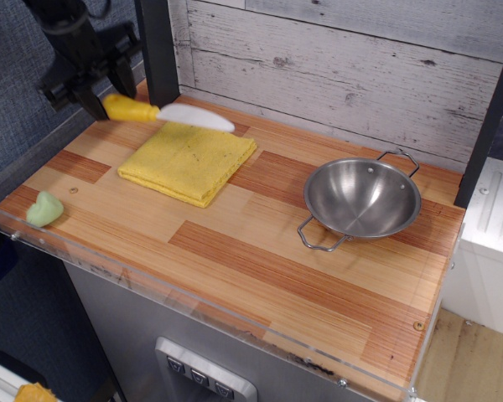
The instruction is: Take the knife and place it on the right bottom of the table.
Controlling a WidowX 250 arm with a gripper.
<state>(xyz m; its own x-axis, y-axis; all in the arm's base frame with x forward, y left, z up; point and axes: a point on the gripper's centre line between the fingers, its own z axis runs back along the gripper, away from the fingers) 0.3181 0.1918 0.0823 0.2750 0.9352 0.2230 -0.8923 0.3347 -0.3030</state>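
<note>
My gripper is at the far left of the table, shut on the yellow handle of the knife. The knife is held in the air above the far edge of the folded yellow cloth. Its white blade points right, roughly level. The table is a striped wooden countertop with a clear rim.
A steel bowl with two wire handles stands at the right back. A small pale green object lies at the front left corner. A dark post rises behind the cloth. A plank wall runs along the back.
</note>
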